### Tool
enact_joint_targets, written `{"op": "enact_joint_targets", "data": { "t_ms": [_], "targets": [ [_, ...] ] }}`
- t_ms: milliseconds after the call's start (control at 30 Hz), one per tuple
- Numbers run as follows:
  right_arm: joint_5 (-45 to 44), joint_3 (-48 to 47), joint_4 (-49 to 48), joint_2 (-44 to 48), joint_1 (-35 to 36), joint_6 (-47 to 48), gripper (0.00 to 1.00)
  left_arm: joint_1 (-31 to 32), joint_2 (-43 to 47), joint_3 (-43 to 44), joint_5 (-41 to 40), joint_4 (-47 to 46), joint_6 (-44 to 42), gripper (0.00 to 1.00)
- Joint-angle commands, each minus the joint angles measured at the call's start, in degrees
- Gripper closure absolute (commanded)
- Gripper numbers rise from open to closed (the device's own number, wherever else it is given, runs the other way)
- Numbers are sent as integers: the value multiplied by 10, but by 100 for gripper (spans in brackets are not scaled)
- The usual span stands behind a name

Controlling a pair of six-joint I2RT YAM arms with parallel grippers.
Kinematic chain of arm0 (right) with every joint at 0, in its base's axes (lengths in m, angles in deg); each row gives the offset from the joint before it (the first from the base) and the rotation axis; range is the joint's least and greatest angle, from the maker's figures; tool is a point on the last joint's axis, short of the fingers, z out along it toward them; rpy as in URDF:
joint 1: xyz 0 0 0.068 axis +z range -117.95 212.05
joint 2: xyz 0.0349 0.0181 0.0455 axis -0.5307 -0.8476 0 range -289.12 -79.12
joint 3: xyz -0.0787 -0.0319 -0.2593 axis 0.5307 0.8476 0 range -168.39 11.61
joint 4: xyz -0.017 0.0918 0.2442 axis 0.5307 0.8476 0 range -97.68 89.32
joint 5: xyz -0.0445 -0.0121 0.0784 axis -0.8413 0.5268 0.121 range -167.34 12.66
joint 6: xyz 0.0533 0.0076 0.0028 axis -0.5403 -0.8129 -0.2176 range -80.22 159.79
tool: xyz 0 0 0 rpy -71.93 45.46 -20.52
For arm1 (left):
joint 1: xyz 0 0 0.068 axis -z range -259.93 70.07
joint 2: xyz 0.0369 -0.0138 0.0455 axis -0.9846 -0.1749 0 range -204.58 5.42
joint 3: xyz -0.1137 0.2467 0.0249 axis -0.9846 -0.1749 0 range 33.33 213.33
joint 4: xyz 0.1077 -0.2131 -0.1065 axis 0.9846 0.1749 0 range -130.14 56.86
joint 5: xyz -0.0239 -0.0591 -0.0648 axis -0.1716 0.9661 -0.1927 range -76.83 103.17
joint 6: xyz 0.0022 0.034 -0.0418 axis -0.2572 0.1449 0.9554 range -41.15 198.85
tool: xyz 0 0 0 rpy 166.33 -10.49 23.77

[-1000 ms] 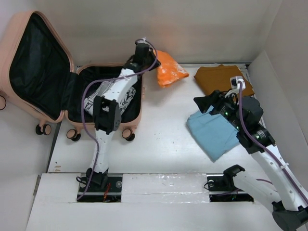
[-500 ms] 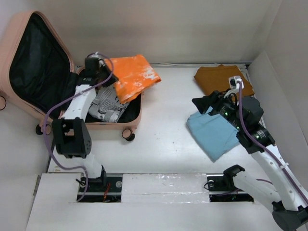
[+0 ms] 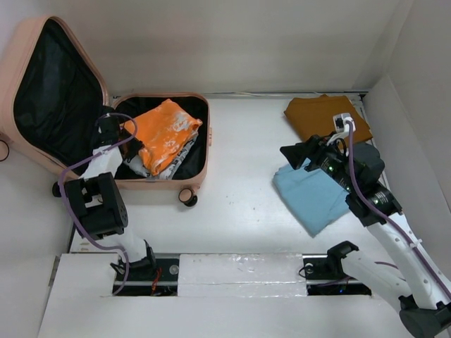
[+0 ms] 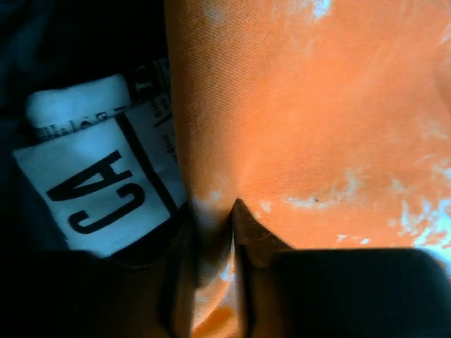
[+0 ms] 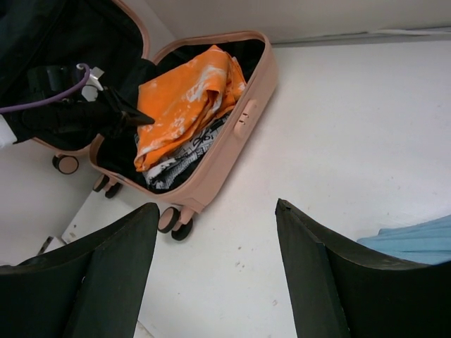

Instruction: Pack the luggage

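White desk [image 3: 239,211] with the luggage [image 3: 204,151] open at upper left, left tool [image 3: 127,143] pinching orange cloth [image 3: 163,130] to lay it inside, right tool [image 3: 297,155] spread apart over blue cloth [image 3: 317,197], probably next.

The peach-pink luggage [image 3: 199,151] lies open at far left — lid up, black-lined, clothes inside.
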Motion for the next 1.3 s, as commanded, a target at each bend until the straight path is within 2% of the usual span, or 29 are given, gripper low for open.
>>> {"op": "enact_joint_targets", "data": {
  "t_ms": [0,33,67,167,233,267,333,400,433,467,567,600,633,700,733,833,967,1200,1267],
  "targets": [
    [9,2,-31,6,6,-6,27,-5,17,27,-57,3,13,77],
    [9,2,-31,6,6,-6,27,-5,51,17,-80,-5,20,61],
    [3,2,-31,6,6,-6,27,-5,74,-2,-92,-16,35,53],
    [2,2,-31,1,11,-6,26,4,197,-29,-144,-64,42,37],
    [2,2,-26,-6,11,-6,26,32,255,-34,-178,-88,23,33],
    [-4,2,-26,-6,11,-6,26,71,298,-34,-183,-114,13,33],
    [-18,-10,-21,-6,11,-6,26,117,310,-14,-172,-114,6,34],
    [-41,-22,-9,-6,11,-6,26,217,304,5,-163,-99,-1,35],
    [-54,-41,0,-6,11,-6,26,260,297,5,-169,-99,-1,37],
    [-65,-53,10,-1,11,-6,26,346,286,-8,-175,-99,-1,37],
    [-119,-107,51,4,11,1,24,484,257,-70,-235,-148,28,37],
    [-134,-119,59,4,11,8,24,571,221,-80,-257,-168,28,37],
    [-157,-142,75,4,11,8,24,609,197,-85,-289,-173,53,37],
    [-180,-163,90,4,11,15,24,666,141,-78,-289,-179,77,37],
    [-193,-173,104,4,11,22,24,710,81,-72,-289,-185,91,37],
    [-224,-193,115,4,11,27,24,762,-25,-32,-278,-185,142,37],
    [-224,-198,115,4,11,27,24,807,-115,18,-264,-185,193,37],
    [-201,-153,91,11,11,22,24,808,-206,61,-229,-199,280,37],
    [-196,-147,84,11,11,22,24,808,-232,99,-219,-175,300,42]
  ]
}}
